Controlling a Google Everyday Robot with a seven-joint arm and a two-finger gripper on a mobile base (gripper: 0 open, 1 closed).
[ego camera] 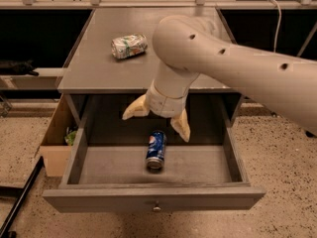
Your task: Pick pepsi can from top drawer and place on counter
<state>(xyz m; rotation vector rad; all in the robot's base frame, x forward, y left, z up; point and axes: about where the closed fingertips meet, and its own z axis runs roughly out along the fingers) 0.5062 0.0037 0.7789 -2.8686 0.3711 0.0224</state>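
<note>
The pepsi can [156,149] lies on its side in the middle of the open top drawer [153,196], silver end toward the front. My gripper [157,119] hangs over the drawer just above and behind the can, its two cream fingers [181,125] spread wide and empty. The counter [99,58] is the grey tabletop above the drawer. My arm hides the counter's right middle part.
A dented green-and-white can [129,45] lies on the counter at the back left. A tan cardboard box [55,143] stands on the floor left of the drawer. A dark pole [20,202] lies on the floor at lower left.
</note>
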